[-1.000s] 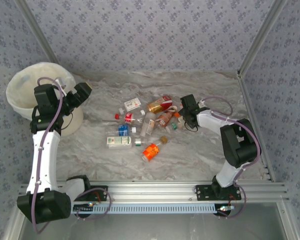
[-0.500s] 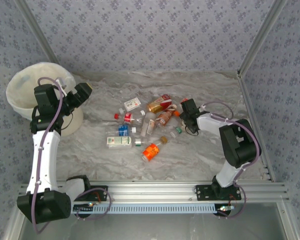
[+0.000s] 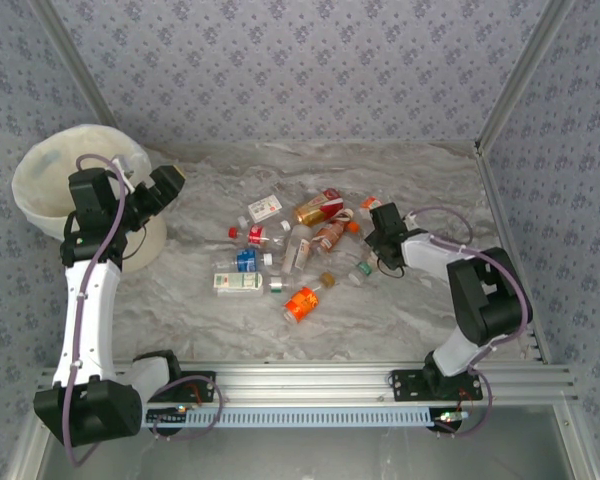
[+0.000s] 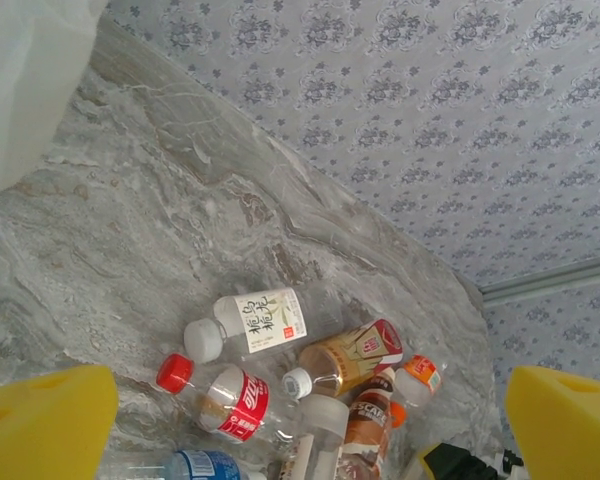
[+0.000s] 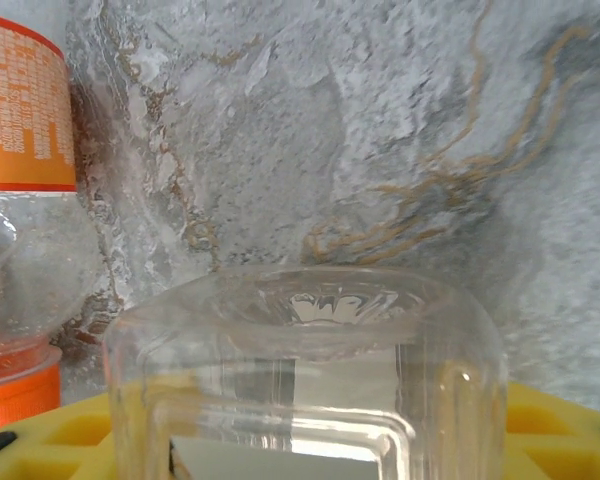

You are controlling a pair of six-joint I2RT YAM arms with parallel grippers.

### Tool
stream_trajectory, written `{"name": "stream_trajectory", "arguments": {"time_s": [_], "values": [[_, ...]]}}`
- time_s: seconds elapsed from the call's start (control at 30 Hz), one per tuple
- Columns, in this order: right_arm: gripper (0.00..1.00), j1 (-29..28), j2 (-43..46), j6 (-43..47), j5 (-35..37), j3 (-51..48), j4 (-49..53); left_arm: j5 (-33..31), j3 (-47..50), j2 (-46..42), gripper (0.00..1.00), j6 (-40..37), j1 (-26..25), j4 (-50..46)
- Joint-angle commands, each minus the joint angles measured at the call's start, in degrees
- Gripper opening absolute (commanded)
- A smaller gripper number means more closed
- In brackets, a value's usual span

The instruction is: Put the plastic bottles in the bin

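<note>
Near edge of the pile: orange bottle (image 3: 301, 303) and white carton (image 3: 238, 283) lie loose on the table (image 3: 410, 310). Just beyond, right pincer (image 3: 376, 222) is low at the heap of bottles (image 3: 298, 238), pads against both sides of a clear bottle (image 5: 310, 400). Firmness of hold unsure. Best to lift straight up before swinging, so the neighbours don't scatter. Far left: left pincer (image 3: 166, 186) wide open, empty, beside the bin (image 3: 30, 205). Long carry across, so release only once over the bag.
</note>
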State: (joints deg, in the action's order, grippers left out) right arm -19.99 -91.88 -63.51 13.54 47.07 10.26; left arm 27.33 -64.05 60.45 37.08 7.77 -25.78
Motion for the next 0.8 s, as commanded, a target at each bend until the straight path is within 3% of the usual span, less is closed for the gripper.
{"name": "stream_trajectory", "arguments": {"time_s": [0.0,0.23,0.53,0.63,0.7,0.77], "values": [[0.50,0.0,5.2,4.1,3.6,-2.2,-0.1,2.4,-1.9,-1.1,0.99,-1.2,-1.7,1.0],[0.43,-2.7,16.0,10.3,4.3,-5.1,-3.1,1.0,-3.6,-0.6,1.00,-6.0,-10.1,1.8],[0.39,-6.7,22.7,14.8,-6.5,-1.2,-14.1,0.7,-5.3,4.1,0.99,-8.8,-21.3,5.2],[0.39,-9.3,22.2,17.3,-7.3,2.0,-16.5,5.5,-3.8,5.6,0.99,-10.7,-25.0,10.4],[0.39,-10.0,21.3,17.3,-9.2,3.6,-19.0,11.9,-4.6,8.2,0.99,-14.6,-27.4,10.9],[0.39,-10.3,19.9,15.7,-12.8,4.9,-22.9,13.4,-5.6,10.7,1.00,-16.3,-29.9,10.9]]}}
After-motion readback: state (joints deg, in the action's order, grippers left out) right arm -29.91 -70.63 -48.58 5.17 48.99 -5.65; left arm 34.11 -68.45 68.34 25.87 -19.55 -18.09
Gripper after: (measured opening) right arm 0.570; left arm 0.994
